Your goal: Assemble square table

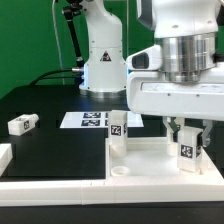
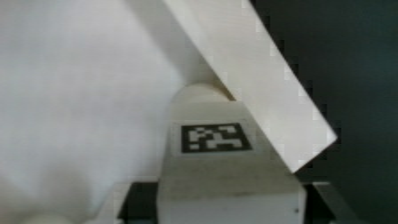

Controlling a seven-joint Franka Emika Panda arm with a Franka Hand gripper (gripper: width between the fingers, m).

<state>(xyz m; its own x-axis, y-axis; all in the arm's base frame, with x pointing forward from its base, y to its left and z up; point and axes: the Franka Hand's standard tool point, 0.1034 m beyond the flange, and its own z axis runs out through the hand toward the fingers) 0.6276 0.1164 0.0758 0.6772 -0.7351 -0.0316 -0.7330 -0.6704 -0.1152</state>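
Gripping a blocky white tagged leg [image 1: 186, 151] upright, jaws clenched, the gripper [image 1: 186, 138] points straight down over the smooth rimmed top [image 1: 60, 162], at four o'clock.

We see the leg [image 2: 217, 170] sitting between our gripper's [image 2: 222, 200] two dark fingers [image 2: 135, 200], which close in on either side of it. The leg's black-and-white tag [image 2: 215, 138] faces the camera. Just beyond the leg's far end, the raised rim [image 2: 249, 70] of the top [image 2: 80, 90] runs slantwise and seems to touch the leg. The top's white floor spreads on one side of the rim, and the dark table [image 2: 338, 40] lies past the other.
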